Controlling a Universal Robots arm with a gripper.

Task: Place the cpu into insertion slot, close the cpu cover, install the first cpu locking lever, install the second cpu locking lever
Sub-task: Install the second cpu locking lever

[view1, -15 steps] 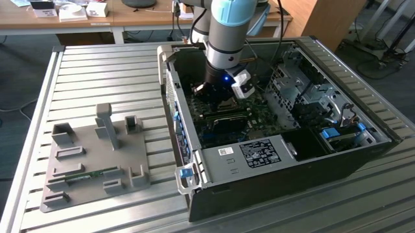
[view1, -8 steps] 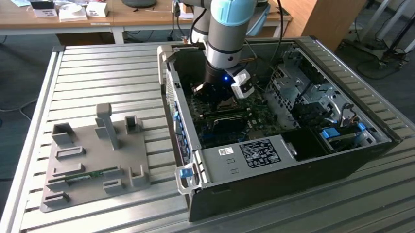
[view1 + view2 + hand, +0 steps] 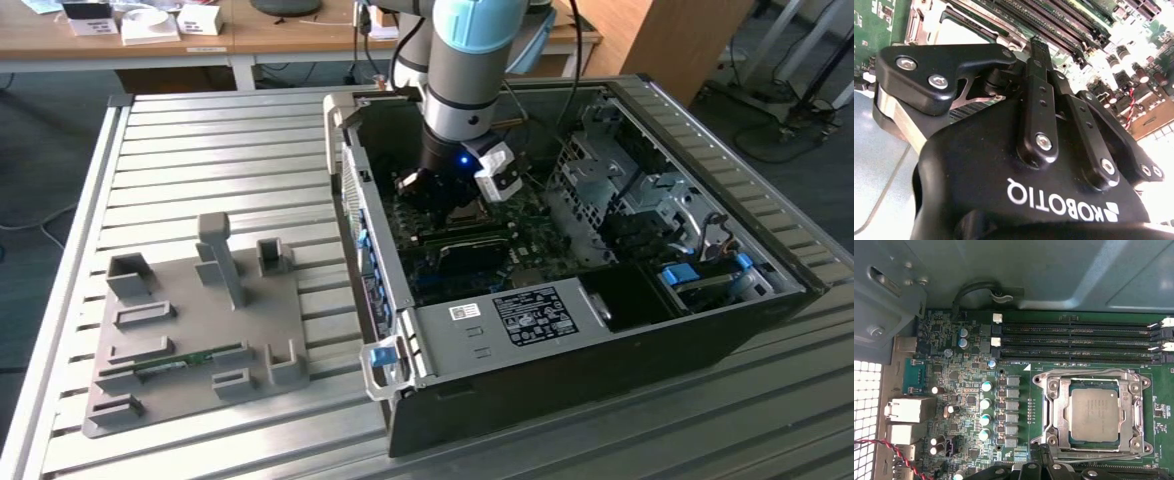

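You're looking at an open black computer case (image 3: pixel 587 330) on the slatted metal table (image 3: pixel 200 140), with a grey fixture plate (image 3: pixel 200 330) at its 9 o'clock. The black gripper (image 3: pixel 430 187) hangs inside the case — its fingers are shut, with nothing between them. In the first wrist view the silver-grey square cpu (image 3: pixel 1095 414) sits in the dark-framed insertion slot (image 3: pixel 1093 413), the silvery windowed cpu cover (image 3: pixel 1093 381) lying around it — memory slots (image 3: pixel 1074 342) at 12 o'clock.
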